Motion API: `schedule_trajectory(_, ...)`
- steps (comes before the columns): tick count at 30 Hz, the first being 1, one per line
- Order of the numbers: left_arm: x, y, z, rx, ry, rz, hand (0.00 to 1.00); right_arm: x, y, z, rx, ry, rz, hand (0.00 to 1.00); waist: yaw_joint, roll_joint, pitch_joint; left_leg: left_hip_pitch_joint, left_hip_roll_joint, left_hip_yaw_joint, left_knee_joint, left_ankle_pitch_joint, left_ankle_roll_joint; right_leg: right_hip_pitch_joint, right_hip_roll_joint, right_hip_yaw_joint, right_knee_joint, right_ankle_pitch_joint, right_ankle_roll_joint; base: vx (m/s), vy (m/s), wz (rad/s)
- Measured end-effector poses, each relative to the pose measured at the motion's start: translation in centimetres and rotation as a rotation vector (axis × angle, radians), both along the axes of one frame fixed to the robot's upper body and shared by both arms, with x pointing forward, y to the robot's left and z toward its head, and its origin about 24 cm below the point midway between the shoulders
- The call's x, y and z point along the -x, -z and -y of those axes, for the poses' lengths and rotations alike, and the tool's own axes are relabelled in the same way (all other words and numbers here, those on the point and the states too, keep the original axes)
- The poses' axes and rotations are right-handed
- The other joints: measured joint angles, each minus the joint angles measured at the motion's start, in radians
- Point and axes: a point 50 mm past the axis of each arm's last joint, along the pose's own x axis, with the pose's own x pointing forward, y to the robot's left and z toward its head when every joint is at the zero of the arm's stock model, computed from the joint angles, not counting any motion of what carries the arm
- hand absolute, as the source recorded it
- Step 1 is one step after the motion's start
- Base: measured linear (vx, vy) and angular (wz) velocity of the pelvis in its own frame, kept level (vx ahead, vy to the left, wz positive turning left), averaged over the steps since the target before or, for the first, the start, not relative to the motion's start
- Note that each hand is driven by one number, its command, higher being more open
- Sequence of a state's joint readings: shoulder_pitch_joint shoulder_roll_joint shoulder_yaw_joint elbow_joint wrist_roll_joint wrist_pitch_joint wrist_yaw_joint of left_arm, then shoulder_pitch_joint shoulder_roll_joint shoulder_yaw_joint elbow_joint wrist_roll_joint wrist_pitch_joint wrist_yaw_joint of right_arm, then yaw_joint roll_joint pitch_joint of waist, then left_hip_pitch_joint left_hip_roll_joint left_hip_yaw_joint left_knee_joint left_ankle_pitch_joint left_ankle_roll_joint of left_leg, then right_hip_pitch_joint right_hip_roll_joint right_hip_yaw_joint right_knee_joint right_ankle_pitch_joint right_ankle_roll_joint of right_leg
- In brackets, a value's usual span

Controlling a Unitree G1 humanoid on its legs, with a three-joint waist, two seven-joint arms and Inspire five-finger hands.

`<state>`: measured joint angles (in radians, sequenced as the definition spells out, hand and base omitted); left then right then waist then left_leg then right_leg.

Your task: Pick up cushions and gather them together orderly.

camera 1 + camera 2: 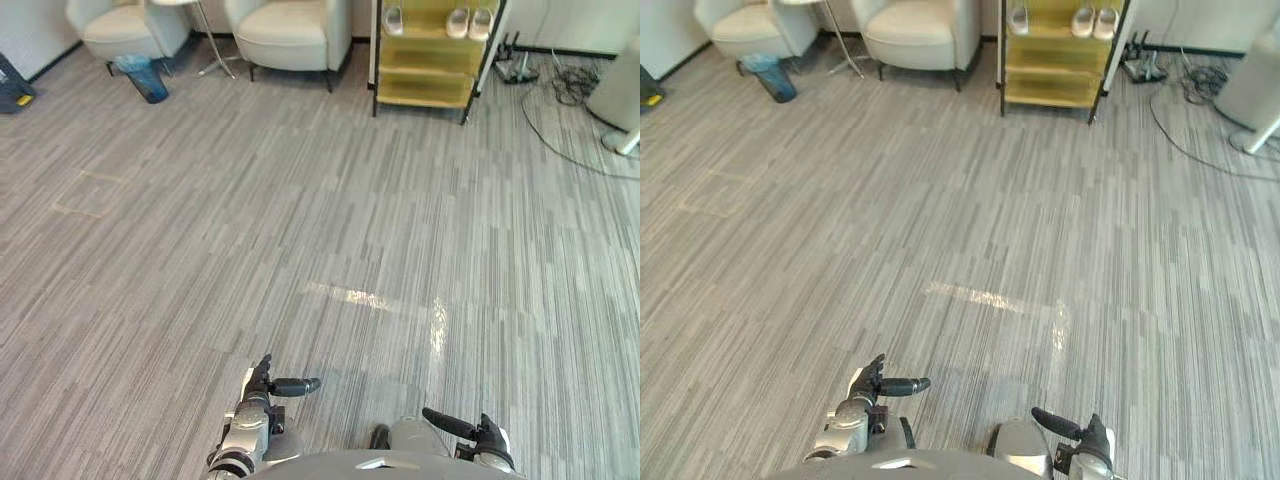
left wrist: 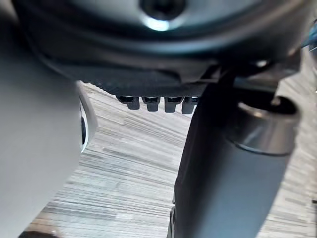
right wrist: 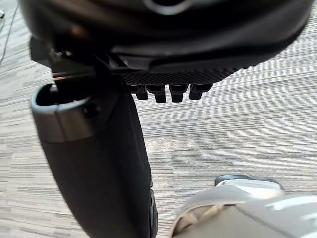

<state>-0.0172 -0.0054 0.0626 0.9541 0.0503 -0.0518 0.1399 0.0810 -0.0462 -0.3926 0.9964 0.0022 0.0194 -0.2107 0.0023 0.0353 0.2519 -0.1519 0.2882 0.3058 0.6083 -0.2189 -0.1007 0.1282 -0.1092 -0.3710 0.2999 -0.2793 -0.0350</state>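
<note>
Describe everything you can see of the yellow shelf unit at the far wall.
The yellow shelf unit stands upright on the grey striped floor by the far wall, just right of a cream armchair. It has dark posts and yellow-green shelves in tiers, glossy like plastic. Its top is cut off by the picture's edge. The highest shelf in view carries pale shoes: one at its left, a pair at its right.

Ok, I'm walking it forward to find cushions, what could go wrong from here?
Cables loop over the carpet at the far right, so feet could snag there. The blue bin and thin table legs stand close by the armchairs; an arm could knock them. Left hand and right hand are open, empty.
</note>
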Motion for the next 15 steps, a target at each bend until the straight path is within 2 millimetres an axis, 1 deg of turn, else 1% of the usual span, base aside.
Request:
schedule_trajectory(1,0.0,0.0,0.0,0.001,0.001,0.003,1.0,-0.2,0.0,-0.1,0.0,0.001,0.004,1.0,0.0,-0.003,-0.001,-0.006,-0.018,-0.019,-0.083,0.005,-0.002,0.001,-0.005,0.003,-0.004,0.0,0.009,0.21,0.166,-0.12)
schedule_trajectory(2,-0.2,-0.1,0.1,0.001,0.004,0.006,1.0,-0.5,-0.1,-0.2,0.0,0.001,0.01,1.0,0.001,-0.007,0.0,-0.007,-0.049,-0.046,-0.2,0.032,0.0,0.003,-0.015,0.011,-0.004,-0.003,0.028,0.23,0.224,-0.18)
schedule_trajectory(3,-0.2,0.0,0.1,0.0,0.009,-0.002,1.0,-0.6,-0.1,-0.2,0.0,0.0,0.01,1.0,0.001,-0.006,0.0,-0.003,-0.089,-0.083,-0.352,0.121,0.003,0.015,-0.025,0.019,-0.006,-0.009,0.057,0.25,0.245,-0.19)
schedule_trajectory(4,-0.1,0.1,0.2,0.0,0.012,-0.006,1.0,-0.6,0.0,-0.1,0.001,0.0,0.006,1.0,0.001,-0.001,-0.003,0.001,-0.099,-0.095,-0.398,0.177,0.002,0.019,-0.025,0.025,-0.006,-0.013,0.068,0.26,0.288,-0.24)
schedule_trajectory(5,0.1,0.2,0.3,0.0,0.018,-0.013,1.0,-0.4,0.0,0.2,0.008,0.0,-0.005,1.0,0.005,0.01,-0.009,0.008,-0.108,-0.12,-0.429,0.304,0.015,0.023,-0.018,0.042,-0.005,-0.023,0.092,0.26,0.239,-0.27)
schedule_trajectory(6,0.2,0.2,-1.0,-0.043,0.036,-0.024,1.0,-0.1,0.4,-0.8,-0.02,-0.001,-0.027,1.0,0.01,-0.038,-0.024,0.022,-0.144,-0.116,-0.425,0.289,0.007,0.031,-0.055,0.078,-0.022,-0.02,0.124,0.26,0.213,-0.25)
schedule_trajectory(7,0.4,0.2,-1.7,-0.063,0.038,-0.029,1.0,0.0,0.5,-1.3,-0.033,-0.001,-0.032,1.0,0.01,-0.059,-0.033,0.019,-0.156,-0.111,-0.422,0.268,0.01,0.035,-0.066,0.086,-0.039,-0.018,0.129,0.26,0.14,-0.16)
schedule_trajectory(8,0.3,0.1,-2.5,-0.084,0.039,-0.033,1.0,-0.1,0.6,-1.9,-0.051,-0.003,-0.034,1.0,0.013,-0.082,-0.033,0.013,-0.17,-0.097,-0.405,0.254,0.022,0.044,-0.082,0.093,-0.06,-0.008,0.145,0.19,0.109,-0.1)
schedule_trajectory(9,0.4,0.2,-2.9,-0.093,0.038,-0.039,1.0,-0.2,0.7,-2.0,-0.053,-0.006,-0.035,1.0,0.015,-0.085,-0.033,0.011,-0.172,-0.093,-0.397,0.241,0.022,0.045,-0.087,0.097,-0.067,-0.002,0.153,0.26,0.202,-0.23)
schedule_trajectory(10,1.0,0.4,-3.3,-0.101,0.031,-0.068,1.0,-0.3,0.7,-2.0,-0.051,-0.014,-0.037,1.0,0.019,-0.086,-0.033,0.011,-0.18,-0.074,-0.359,0.196,0.03,0.05,-0.102,0.114,-0.067,0.008,0.168,0.18,0.188,-0.28)
schedule_trajectory(11,1.1,0.5,-3.4,-0.095,0.012,-0.075,1.0,-0.4,0.6,-1.8,-0.047,-0.016,-0.037,1.0,0.02,-0.08,-0.034,0.011,-0.185,-0.068,-0.34,0.169,0.035,0.042,-0.111,0.129,-0.036,0.01,0.172,0.2,0.244,-0.32)
schedule_trajectory(12,1.2,0.5,-3.6,-0.099,0.011,-0.081,1.0,-0.5,0.6,-1.5,-0.04,-0.023,-0.037,1.0,0.021,-0.07,-0.034,0.02,-0.187,-0.06,-0.331,0.151,0.041,0.014,-0.125,0.143,0.034,0.011,0.175,0.08,0.121,-0.23)
schedule_trajectory(13,1.3,0.6,-3.5,-0.095,0.012,-0.085,1.0,-0.5,0.5,-1.2,-0.034,-0.029,-0.039,1.0,0.021,-0.066,-0.033,0.035,-0.19,-0.053,-0.336,0.142,0.042,-0.015,-0.14,0.155,0.108,0.013,0.178,0.13,0.159,-0.18)
schedule_trajectory(14,1.5,0.7,-3.4,-0.095,0.017,-0.091,1.0,-0.6,0.5,-1.1,-0.031,-0.036,-0.041,1.0,0.021,-0.066,-0.031,0.066,-0.197,-0.046,-0.351,0.134,0.049,-0.058,-0.166,0.166,0.222,0.025,0.184,0.15,0.129,-0.08)
schedule_trajectory(15,1.8,0.8,-3.4,-0.095,0.024,-0.104,1.0,-0.3,0.5,-1.0,-0.03,-0.047,-0.051,1.0,0.015,-0.07,-0.03,0.121,-0.217,-0.048,-0.391,0.127,0.062,-0.116,-0.205,0.172,0.391,0.077,0.162,0.18,0.144,0.0)
